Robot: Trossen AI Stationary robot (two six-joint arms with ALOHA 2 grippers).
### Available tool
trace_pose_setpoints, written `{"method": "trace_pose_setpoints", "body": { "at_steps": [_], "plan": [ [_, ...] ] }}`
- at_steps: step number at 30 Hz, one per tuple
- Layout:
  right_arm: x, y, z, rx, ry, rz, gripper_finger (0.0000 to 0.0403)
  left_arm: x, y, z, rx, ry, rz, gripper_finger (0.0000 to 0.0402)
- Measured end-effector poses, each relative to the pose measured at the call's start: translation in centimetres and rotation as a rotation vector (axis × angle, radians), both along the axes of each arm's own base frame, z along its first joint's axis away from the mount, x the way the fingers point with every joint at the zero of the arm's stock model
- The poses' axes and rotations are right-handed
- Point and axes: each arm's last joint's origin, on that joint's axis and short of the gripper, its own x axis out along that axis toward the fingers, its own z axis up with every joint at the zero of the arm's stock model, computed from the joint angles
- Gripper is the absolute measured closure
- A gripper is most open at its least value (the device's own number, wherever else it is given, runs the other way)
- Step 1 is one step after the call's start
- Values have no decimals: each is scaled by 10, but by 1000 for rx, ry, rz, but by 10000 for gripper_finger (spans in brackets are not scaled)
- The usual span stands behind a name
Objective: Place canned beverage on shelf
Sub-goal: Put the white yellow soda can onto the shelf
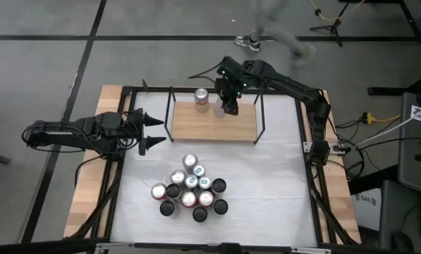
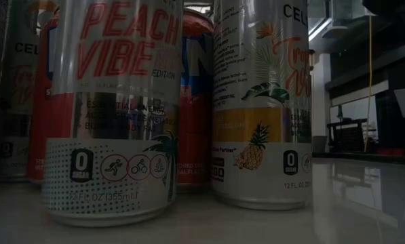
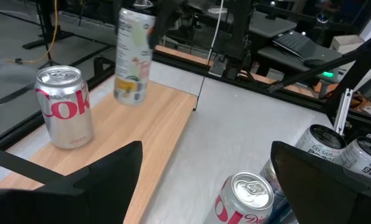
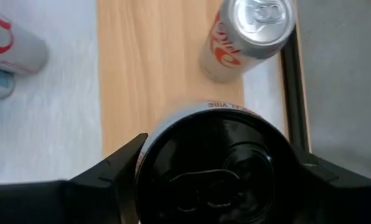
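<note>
The shelf [image 1: 214,121], a light-wood board with thin black rod uprights, stands at the table's far middle. A silver Coke can [image 1: 202,99] stands upright on the board's far left part. Just right of it, my right gripper [image 1: 222,107] is over the board, shut on a white canned beverage [image 3: 134,56] with a tropical label and a black top [image 4: 213,168]. My left gripper [image 1: 154,132] waits open at the table's left side, level, pointing toward the shelf, with nothing between its fingers. My right gripper pinches the canned beverage at its top end [image 4: 173,121], one finger [image 4: 120,165] on each side of the wall just under the black lid. The fingers come from above, slanting down. The can hangs below them, slightly tilted, its bottom clear above the board.
A cluster of several cans [image 1: 190,189] stands on the white tabletop nearer the front; the low view looks straight at them [image 2: 110,108]. The shelf's rod uprights [image 1: 171,113] [image 1: 261,116] stand at the board's ends. A person's feet [image 1: 249,42] are on the floor beyond the table.
</note>
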Motion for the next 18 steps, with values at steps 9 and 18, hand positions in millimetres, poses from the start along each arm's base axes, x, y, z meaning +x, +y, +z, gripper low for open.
{"method": "trace_pose_setpoints", "body": {
  "at_steps": [9,18],
  "plan": [
    [4,-30,-26,18,39,-3,141,0,0,0,0,0,0,52],
    [7,-42,-39,-24,70,37,141,0,0,0,0,0,0,52]
  ]
}}
